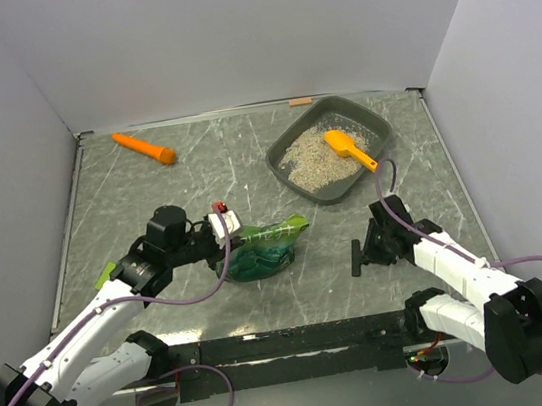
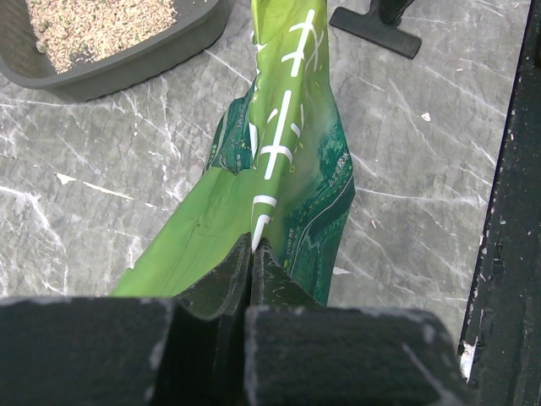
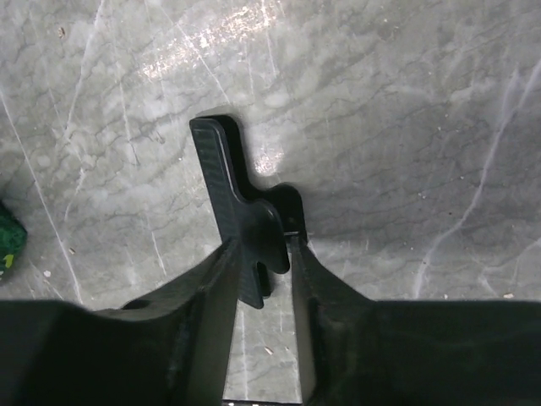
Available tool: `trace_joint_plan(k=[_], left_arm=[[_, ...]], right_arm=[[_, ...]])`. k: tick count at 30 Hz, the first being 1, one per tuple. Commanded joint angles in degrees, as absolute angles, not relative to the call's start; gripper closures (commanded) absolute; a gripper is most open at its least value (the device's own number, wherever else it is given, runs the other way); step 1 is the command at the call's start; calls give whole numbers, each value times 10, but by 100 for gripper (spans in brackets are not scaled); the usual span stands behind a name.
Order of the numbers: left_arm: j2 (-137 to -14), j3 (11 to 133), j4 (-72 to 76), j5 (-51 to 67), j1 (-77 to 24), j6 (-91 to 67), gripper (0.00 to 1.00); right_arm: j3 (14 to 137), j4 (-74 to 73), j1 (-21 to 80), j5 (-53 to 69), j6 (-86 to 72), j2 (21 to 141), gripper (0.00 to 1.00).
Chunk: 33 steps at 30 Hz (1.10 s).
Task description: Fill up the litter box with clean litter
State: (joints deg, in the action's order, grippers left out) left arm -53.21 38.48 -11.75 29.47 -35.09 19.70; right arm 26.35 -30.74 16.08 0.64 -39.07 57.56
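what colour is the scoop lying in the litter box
The scoop is bright orange, clearest in the top external view.

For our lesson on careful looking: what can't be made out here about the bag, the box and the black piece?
How full the bag is: top and left wrist views, its opaque plastic hides the inside.
Most of the box: left wrist view, cut off by the top and left edges.
The black piece's underside: right wrist view, it faces away from the camera.
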Motion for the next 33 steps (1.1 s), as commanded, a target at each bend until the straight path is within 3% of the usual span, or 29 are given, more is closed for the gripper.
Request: trace_joint_plan(k=[1, 7, 11, 19, 33], left_arm=[[-537, 398, -80, 301, -357, 185, 99], [-535, 396, -79, 294, -358, 185, 99], [-530, 395, -77, 287, -359, 185, 93], [-541, 447, -139, 287, -359, 199, 59], [-538, 623, -237, 295, -359, 151, 51]], right_arm=[[257, -286, 156, 11, -392, 580, 74], [253, -274, 156, 11, -393, 590, 100], [251, -272, 156, 11, -391, 576, 100], [286, -319, 157, 2, -360, 503, 100], [439, -346, 218, 51, -243, 435, 100]])
